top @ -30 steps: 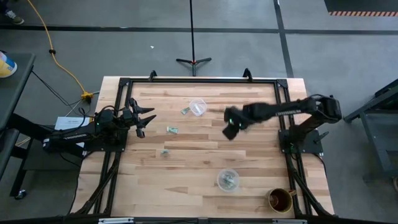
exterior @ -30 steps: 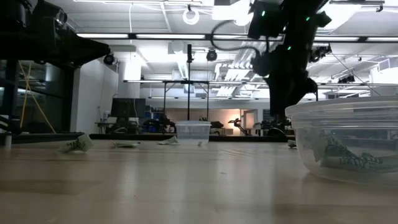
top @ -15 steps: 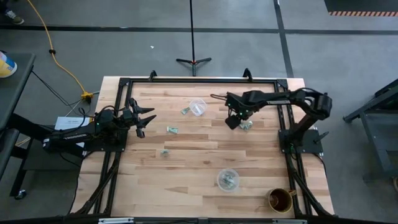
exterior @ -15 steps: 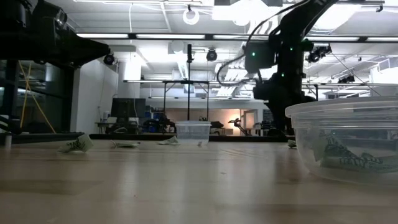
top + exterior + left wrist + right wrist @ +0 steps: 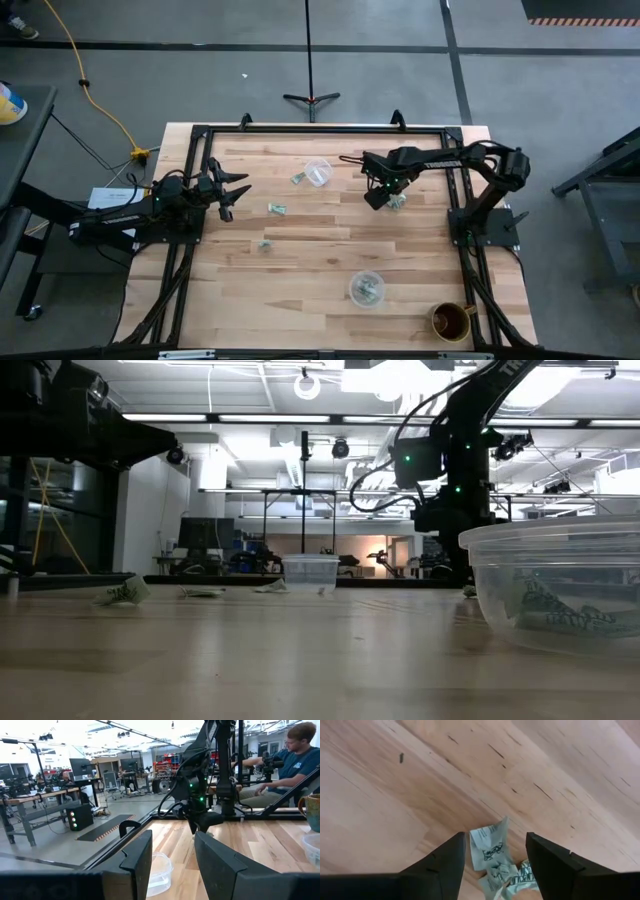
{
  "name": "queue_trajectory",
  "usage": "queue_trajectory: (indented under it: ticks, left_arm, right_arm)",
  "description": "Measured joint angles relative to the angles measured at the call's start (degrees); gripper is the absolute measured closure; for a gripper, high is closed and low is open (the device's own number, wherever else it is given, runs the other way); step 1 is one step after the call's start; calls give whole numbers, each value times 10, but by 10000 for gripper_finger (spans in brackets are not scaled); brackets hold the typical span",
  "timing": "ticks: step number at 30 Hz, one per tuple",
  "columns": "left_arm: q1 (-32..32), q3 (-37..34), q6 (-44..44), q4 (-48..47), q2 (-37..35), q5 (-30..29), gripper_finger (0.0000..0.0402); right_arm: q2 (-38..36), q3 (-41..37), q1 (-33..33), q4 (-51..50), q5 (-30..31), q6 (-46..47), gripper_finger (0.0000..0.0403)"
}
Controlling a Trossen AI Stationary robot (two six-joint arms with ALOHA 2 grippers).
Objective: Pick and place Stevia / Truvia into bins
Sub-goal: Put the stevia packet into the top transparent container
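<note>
Crumpled pale green and white sachets (image 5: 496, 860) are seen lying flat on the wood. Others lie scattered (image 5: 277, 208). One clear cup (image 5: 366, 289) holds sachets; the other cup (image 5: 318, 172) stands upright near the far edge.

Overhead view is reading evenly lit, soft shadows under both arms on the tabletop (image 5: 330, 260). Low view is looking into bright ceiling lights (image 5: 305, 385); arms are showing as silhouettes, glare is sheening the wood, near cup (image 5: 555, 585) is blurring. Left wrist background is blowing out. Right claw (image 5: 495, 857) is shading the sachets (image 5: 497, 860).
</note>
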Motion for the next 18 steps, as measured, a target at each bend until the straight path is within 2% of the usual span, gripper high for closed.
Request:
queue_trajectory:
  ticks: [11,18]
  left_arm:
    - [0,0,0,-1,0,0,220]
    - [0,0,0,-2,0,0,220]
  right_arm:
    - [41,2,0,12,5,10,206]
    - [41,2,0,11,-9,14,252]
